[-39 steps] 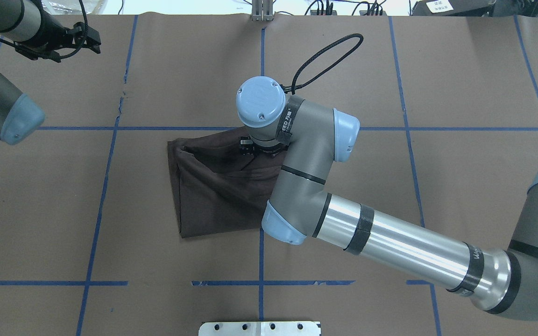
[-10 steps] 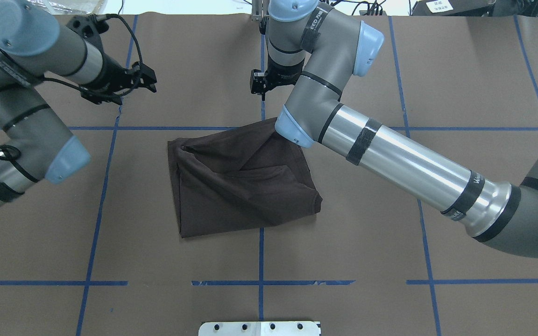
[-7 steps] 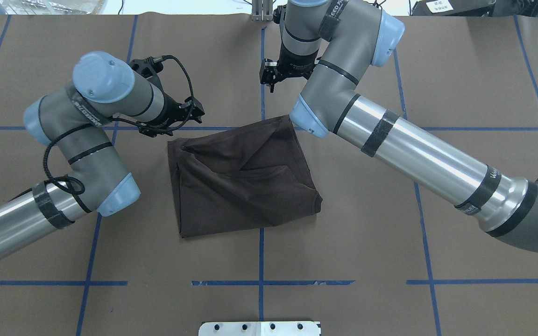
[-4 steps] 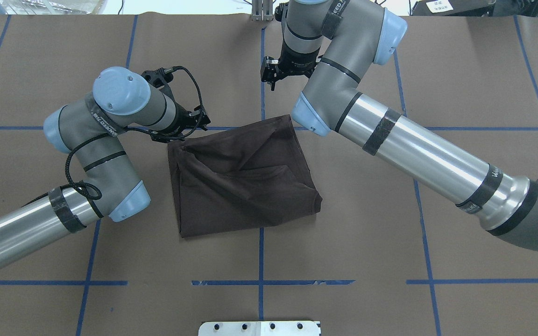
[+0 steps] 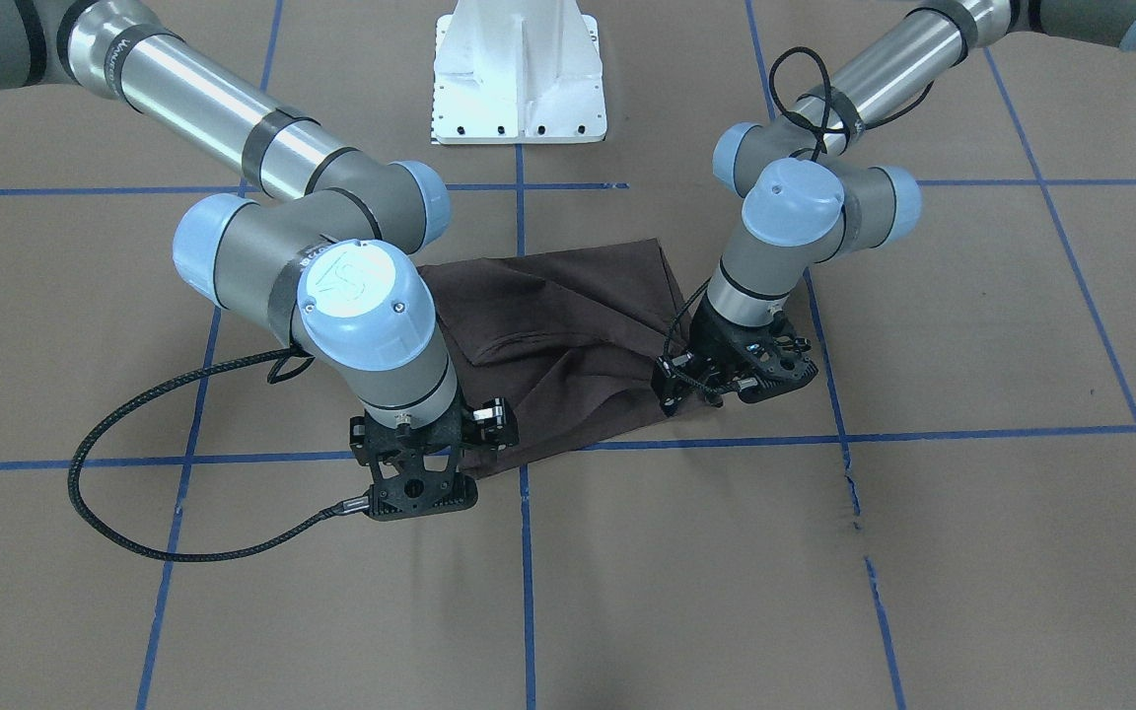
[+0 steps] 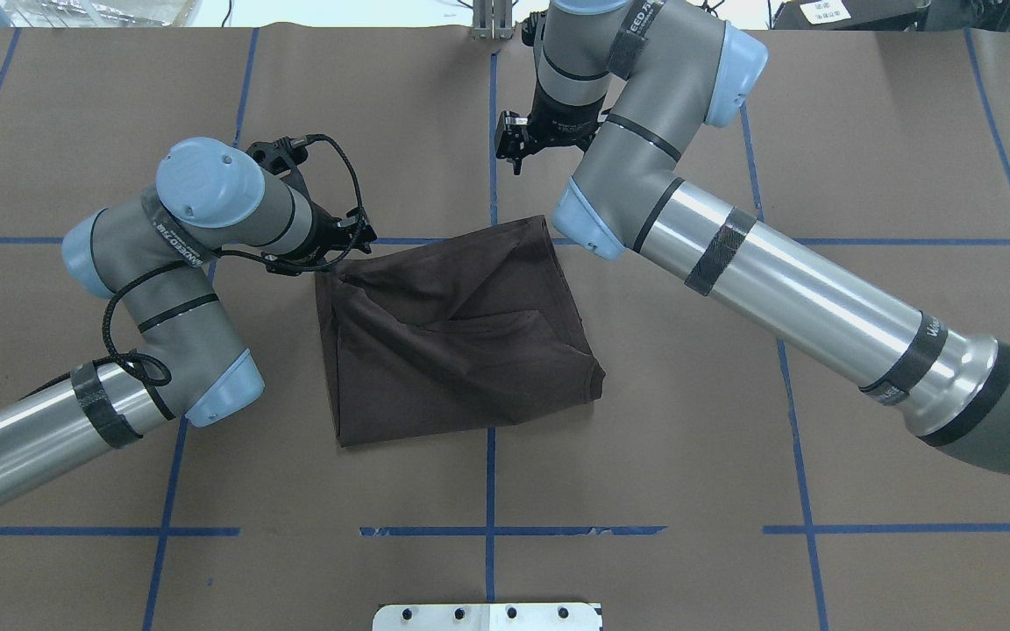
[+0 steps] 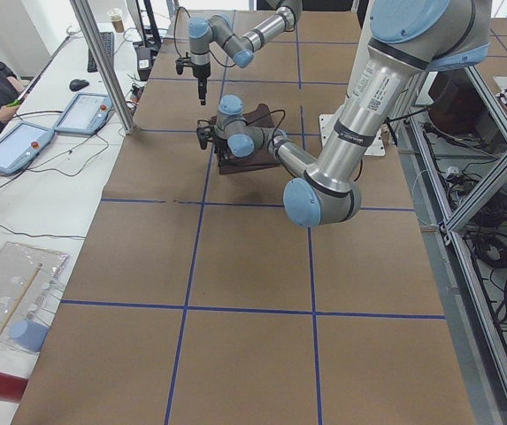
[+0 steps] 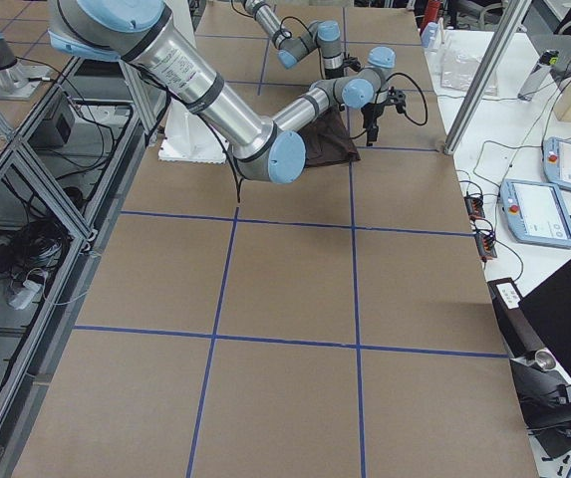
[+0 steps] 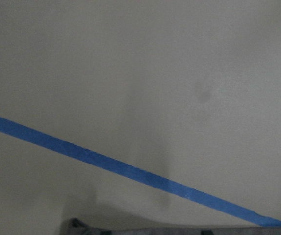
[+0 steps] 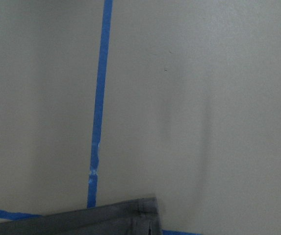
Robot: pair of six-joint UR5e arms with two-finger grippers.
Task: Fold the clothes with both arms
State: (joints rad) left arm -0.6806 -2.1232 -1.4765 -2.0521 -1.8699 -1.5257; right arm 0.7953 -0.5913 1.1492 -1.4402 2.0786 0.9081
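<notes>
The dark brown T-shirt (image 6: 452, 342) lies folded into a rough square at the table's middle, also in the front view (image 5: 548, 325). My left gripper (image 6: 349, 254) is low at its far-left corner, touching the fabric edge (image 5: 691, 387); its fingers look apart. My right gripper (image 6: 512, 158) hangs over bare paper beyond the shirt's far edge and holds nothing. In the front view (image 5: 417, 483) it shows under its wrist, and it is open. The right wrist view shows a shirt corner (image 10: 120, 215) at the bottom.
Brown paper with blue tape lines (image 6: 489, 526) covers the table. The white pedestal (image 5: 519, 69) stands at the robot's side (image 6: 487, 616). Tablets (image 7: 19, 146) and cables lie on the white bench past the far edge (image 8: 539, 209).
My right gripper left the shirt's upper fold and moved to the far side. My left arm swung in from the far left to the shirt's far-left corner and settled there.
</notes>
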